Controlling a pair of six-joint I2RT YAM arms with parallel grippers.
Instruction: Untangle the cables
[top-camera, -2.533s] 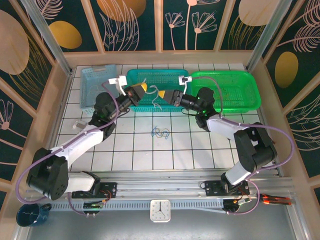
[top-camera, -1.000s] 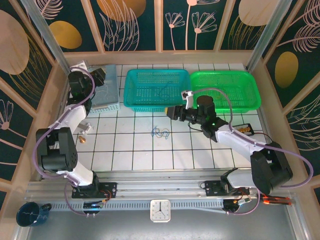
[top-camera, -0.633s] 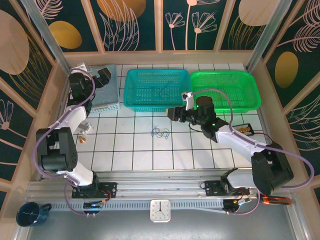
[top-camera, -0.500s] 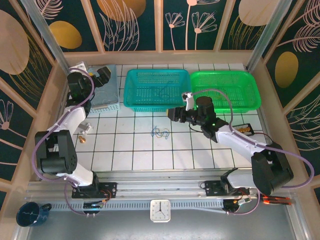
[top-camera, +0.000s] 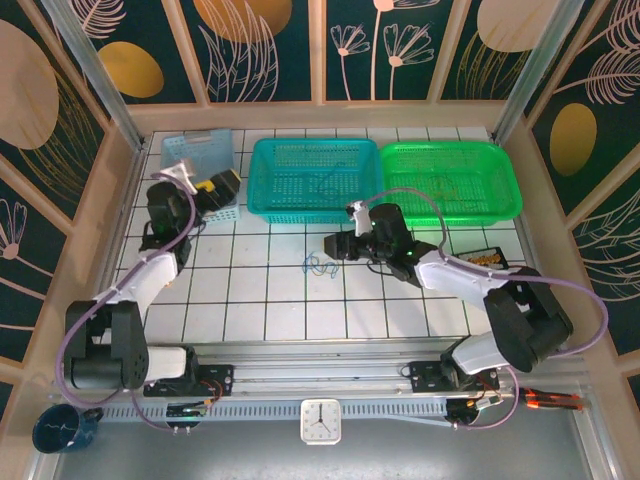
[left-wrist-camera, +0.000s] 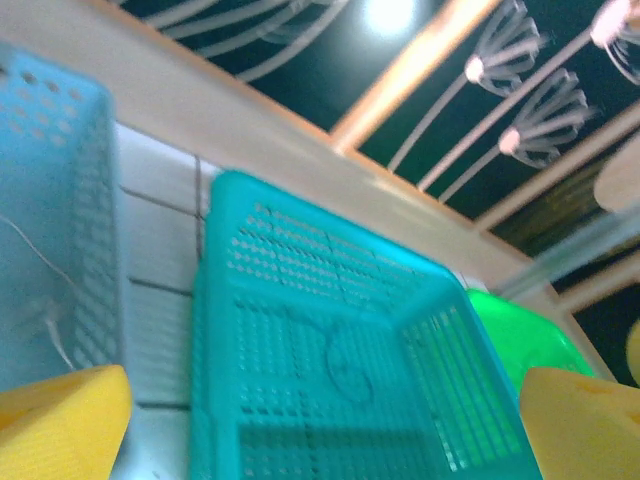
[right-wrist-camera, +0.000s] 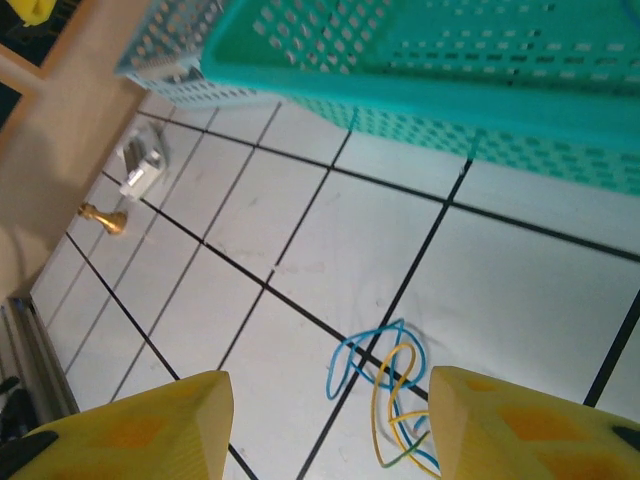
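Three baskets stand in a row along the far side of the tabletop (top-camera: 250, 300): a light blue basket (top-camera: 198, 160) on the left, a teal basket (top-camera: 312, 180) in the middle and a green basket (top-camera: 450, 180) on the right, the teal and green ones touching. A single whitish cord (left-wrist-camera: 40, 320) lies in the light blue basket. One thin dark cord (left-wrist-camera: 345, 372) lies looped on the floor of the teal basket. What the green basket holds is too faint to tell.

The cables (right-wrist-camera: 385, 385) lie in one small knot on the bare white tiles, in front of the teal basket and apart from it. Blue and yellowish strands show in it; a closer count of the strands is not possible.

There are two sets of fingers. The right fingers (right-wrist-camera: 130, 425) stand partly apart with nothing gripped. They hang low just to the right of the knot in the top view, and from the wrist the knot sits on the tiles in the gap between the two yellow tips, nearer the right-hand one. The left fingers (left-wrist-camera: 60, 420) are spread wide and hold nothing. They sit at the near right corner of the light blue basket, well apart from the knot.

Near the left wall lie one small white part (right-wrist-camera: 140, 165) and one small brass piece (right-wrist-camera: 105, 217).
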